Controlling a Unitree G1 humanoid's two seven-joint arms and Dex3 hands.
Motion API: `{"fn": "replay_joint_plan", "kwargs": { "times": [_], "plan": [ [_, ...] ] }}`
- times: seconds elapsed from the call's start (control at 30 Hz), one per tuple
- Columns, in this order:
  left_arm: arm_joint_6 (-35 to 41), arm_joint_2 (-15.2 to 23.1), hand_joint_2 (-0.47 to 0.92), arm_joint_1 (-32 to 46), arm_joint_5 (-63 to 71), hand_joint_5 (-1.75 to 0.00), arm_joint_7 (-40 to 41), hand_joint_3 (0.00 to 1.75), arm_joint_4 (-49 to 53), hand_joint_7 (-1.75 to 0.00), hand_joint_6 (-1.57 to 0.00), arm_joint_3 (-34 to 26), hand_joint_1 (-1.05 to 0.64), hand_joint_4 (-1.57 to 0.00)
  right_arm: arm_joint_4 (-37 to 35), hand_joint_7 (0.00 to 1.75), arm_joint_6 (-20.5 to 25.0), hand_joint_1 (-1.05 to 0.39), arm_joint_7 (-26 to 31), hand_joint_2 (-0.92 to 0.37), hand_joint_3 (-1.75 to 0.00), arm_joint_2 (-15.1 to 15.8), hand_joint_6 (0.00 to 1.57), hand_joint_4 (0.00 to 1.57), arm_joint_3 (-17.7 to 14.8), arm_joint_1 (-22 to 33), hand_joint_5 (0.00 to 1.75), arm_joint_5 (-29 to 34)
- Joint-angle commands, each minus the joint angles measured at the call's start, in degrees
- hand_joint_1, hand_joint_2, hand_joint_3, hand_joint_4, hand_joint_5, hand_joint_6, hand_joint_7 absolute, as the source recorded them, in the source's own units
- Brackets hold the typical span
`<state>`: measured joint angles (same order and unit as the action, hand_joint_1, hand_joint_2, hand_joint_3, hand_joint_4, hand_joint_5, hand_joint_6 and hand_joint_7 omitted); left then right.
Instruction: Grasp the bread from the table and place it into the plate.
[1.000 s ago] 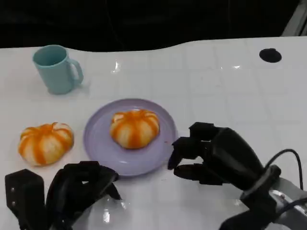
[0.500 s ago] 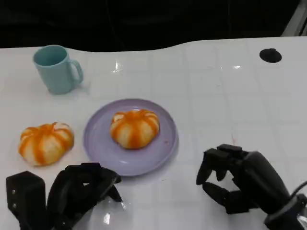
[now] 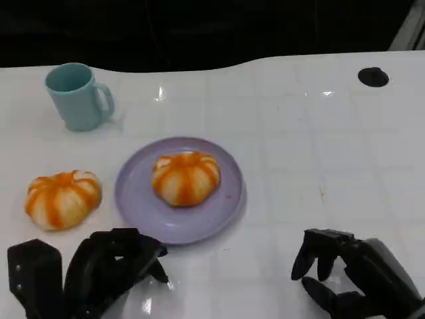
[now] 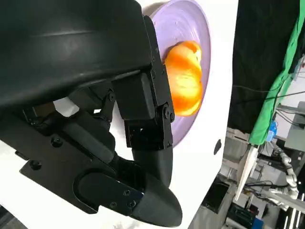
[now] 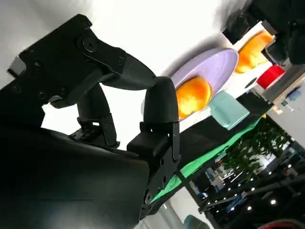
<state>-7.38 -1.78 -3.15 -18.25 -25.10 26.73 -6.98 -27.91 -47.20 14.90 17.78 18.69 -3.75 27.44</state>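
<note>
An orange-and-white striped bread (image 3: pixel 186 177) lies on the lilac plate (image 3: pixel 143 209) in the middle of the table. A second, similar bread (image 3: pixel 63 198) sits on the table left of the plate. My right hand (image 3: pixel 352 279) hovers low at the near right, well away from the plate, with its fingers apart and curved and nothing in them. At the near left, my left hand (image 3: pixel 109 266) is just below the second bread, loosely curled and holding nothing. The left wrist view shows the left hand's fingers (image 4: pixel 143 109) in front of the plated bread (image 4: pixel 186 78). The right wrist view shows the plate (image 5: pixel 214 64) and bread (image 5: pixel 193 95) beyond the right hand's fingers (image 5: pixel 159 112).
A light blue cup (image 3: pixel 78 95) stands at the far left of the table. A small black disc (image 3: pixel 373 77) lies at the far right. White tabletop stretches between the plate and the right edge.
My right hand has drawn back from the plate's right rim toward the near right corner. The bread stays on the plate, and the left hand has barely moved.
</note>
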Motion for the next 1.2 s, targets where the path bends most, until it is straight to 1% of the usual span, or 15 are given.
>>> {"fn": "replay_joint_plan", "kwargs": {
  "times": [0.03, 0.2, 0.5, 0.87, 1.07, 1.2],
  "plan": [
    [0.1, 1.0, 0.61, 0.7, 0.7, -1.5, 0.4, 0.25, 0.4, -0.3, -1.56, -0.3, -1.05, -0.91, -0.3, 1.44, -0.5, -0.23, 0.2, -0.44, -1.2, -0.8, 0.6, 0.67, -1.4, 1.0, 1.75, -0.5],
    [0.4, 1.2, 0.61, 0.6, 0.4, -1.49, 0.3, 0.25, 0.5, -0.3, -1.56, -0.6, -1.05, -0.91, -1.5, 1.44, -0.6, -0.25, 0.1, -0.44, -1.19, -1.5, 0.59, 0.67, -2.0, 0.8, 1.75, -0.7],
    [0.4, 1.5, 0.61, 0.7, 0.4, -1.49, 0.2, 0.25, 0.5, -0.29, -1.57, -0.6, -1.05, -0.92, -2.7, 1.44, -0.6, -0.27, -1.6, -0.5, -1.09, -1.9, 0.58, 0.65, -3.0, 0.2, 1.75, -1.5],
    [0.0, 1.7, 0.6, 0.6, 0.4, -1.49, 0.1, 0.25, 1.0, -0.3, -1.57, -0.6, -1.05, -0.92, -5.4, 1.42, -2.7, -0.27, -2.3, -0.48, -1.08, -2.2, 0.61, 0.65, -3.4, -0.5, 1.75, -2.6],
    [0.5, 1.8, 0.6, 0.7, 0.2, -1.5, -0.1, 0.25, 0.6, -0.3, -1.57, -0.5, -1.05, -0.92, -6.4, 1.37, -3.3, -0.24, -7.0, -0.48, -1.07, -3.5, 0.64, 0.67, -4.0, -0.2, 1.75, -9.3],
    [0.3, 1.8, 0.59, 0.7, 0.2, -1.5, -0.2, 0.25, 0.7, -0.3, -1.57, -0.6, -1.05, -0.91, -6.7, 1.35, -3.5, -0.24, -9.9, -0.49, -1.07, -4.0, 0.67, 0.67, -4.8, 0.0, 1.75, -11.6]
  ]
}}
